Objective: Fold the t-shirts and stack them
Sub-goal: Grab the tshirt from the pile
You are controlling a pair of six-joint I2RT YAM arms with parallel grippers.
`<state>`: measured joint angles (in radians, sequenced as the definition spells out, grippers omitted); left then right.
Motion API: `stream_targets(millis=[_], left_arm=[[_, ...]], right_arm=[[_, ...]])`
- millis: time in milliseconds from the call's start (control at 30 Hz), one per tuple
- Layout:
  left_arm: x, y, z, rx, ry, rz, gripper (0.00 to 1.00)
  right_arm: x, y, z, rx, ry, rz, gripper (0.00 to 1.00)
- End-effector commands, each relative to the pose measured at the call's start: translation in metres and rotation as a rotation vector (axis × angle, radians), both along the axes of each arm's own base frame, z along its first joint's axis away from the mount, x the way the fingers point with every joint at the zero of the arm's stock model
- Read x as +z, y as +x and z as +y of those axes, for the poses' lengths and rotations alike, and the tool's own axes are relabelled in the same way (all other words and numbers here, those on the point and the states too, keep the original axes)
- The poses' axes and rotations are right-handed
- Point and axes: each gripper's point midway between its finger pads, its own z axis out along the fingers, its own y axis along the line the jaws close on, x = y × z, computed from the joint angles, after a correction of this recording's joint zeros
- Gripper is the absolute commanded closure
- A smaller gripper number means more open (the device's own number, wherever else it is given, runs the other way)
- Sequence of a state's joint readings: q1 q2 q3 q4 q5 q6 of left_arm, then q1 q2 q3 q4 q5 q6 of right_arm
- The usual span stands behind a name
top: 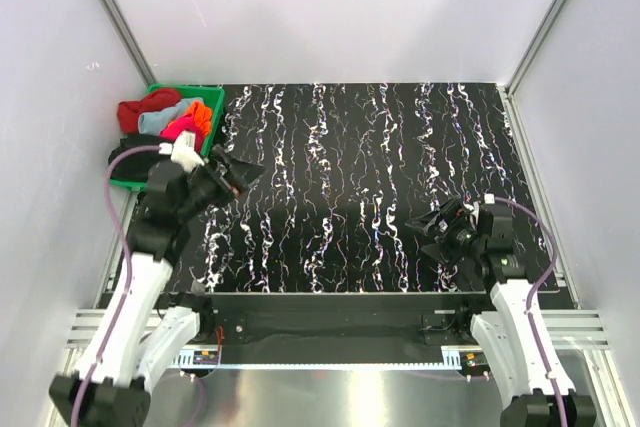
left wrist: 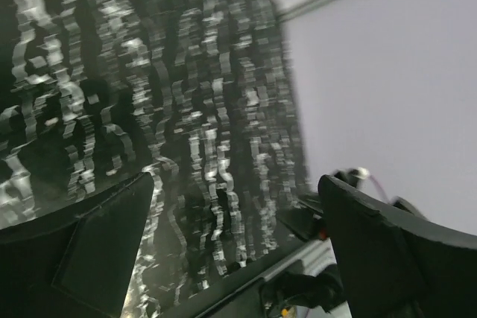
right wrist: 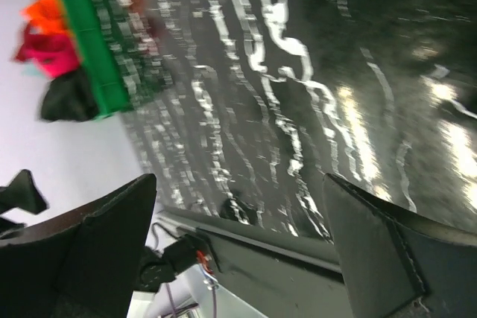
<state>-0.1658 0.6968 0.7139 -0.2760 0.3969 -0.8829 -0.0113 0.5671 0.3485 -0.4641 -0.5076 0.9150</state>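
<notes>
Green bin [top: 190,90] at the worktop's [top: 350,167] far left corner holds bunched t-shirts [top: 170,119]; a black one [top: 122,157] drapes its rim. Left fingers [left wrist: 97,255] and right fingers [right wrist: 97,240] spread wide, holding nothing.

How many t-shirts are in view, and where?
5, all at the green bin: red t-shirt on its left rim, light blue t-shirt mid-bin, orange t-shirt at right, magenta-pink t-shirt beside it, black t-shirt over the near-left rim. Others may lie hidden underneath.
</notes>
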Motion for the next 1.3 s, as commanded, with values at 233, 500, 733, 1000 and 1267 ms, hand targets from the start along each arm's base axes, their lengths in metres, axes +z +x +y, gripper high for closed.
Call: stream_targets(millis=[233, 500, 733, 1000, 1267], left_arm=[[0.005, 0.087, 0.101, 0.52, 0.112, 0.06, 0.01], [0.033, 0.178, 0.175, 0.651, 0.504, 0.045, 0.02], [-0.051, 0.173, 0.249, 0.952, 0.526, 0.539, 0.31], [-0.094, 0.16, 0.279, 0.994, 0.433, 0.639, 0.43], [-0.116, 0.183, 0.293, 0.913, 0.404, 0.622, 0.29]], right_arm=[[0.029, -0.011, 0.001, 0.18, -0.124, 0.062, 0.0], [0.054, 0.01, 0.013, 0.261, -0.153, -0.01, 0.01], [0.057, 0.025, 0.004, 0.246, -0.228, -0.02, 0.01], [0.057, 0.035, -0.001, 0.259, -0.271, 0.002, 0.0], [0.06, 0.043, -0.003, 0.278, -0.303, -0.013, 0.0]])
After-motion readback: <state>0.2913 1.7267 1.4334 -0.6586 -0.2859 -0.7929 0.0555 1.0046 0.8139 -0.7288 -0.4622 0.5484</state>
